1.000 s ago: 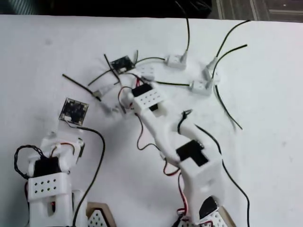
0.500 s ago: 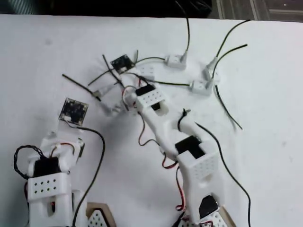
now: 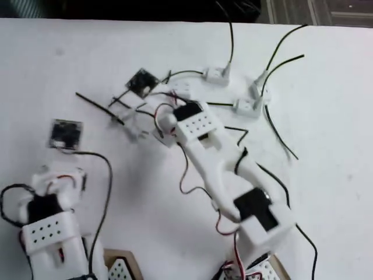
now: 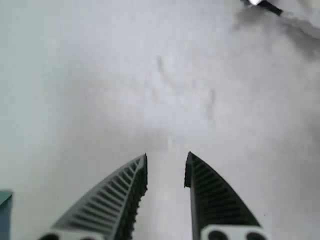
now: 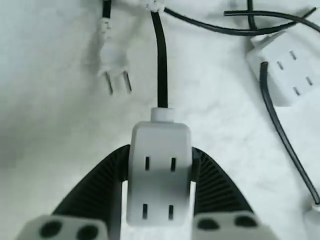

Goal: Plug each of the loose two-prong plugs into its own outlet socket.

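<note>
At the far left the white surface [image 3: 46,64] lies bare up to its back edge, where a dark band starts, so there is open room on that side. The left pincer [image 4: 166,157] hangs released over this bare patch, its two ribbed fingers parted by a narrow gap with nothing between them.

Toward the middle, a loose two-prong plug [image 5: 114,62] lies flat on the surface. It is ahead of the right pincer [image 5: 161,149] and just beside the black cord [image 5: 161,65], with its prongs turned back toward the pincer. The right pincer is clenched on a white outlet socket [image 5: 160,175], one finger on each side wall and the slotted face up. The plug does not touch this socket.

A second socket [image 5: 285,70] rests nearby among crossing cords. Further right, three more socket blocks [image 3: 217,74] [image 3: 247,107] sit near the back, with bare surface beyond them.
</note>
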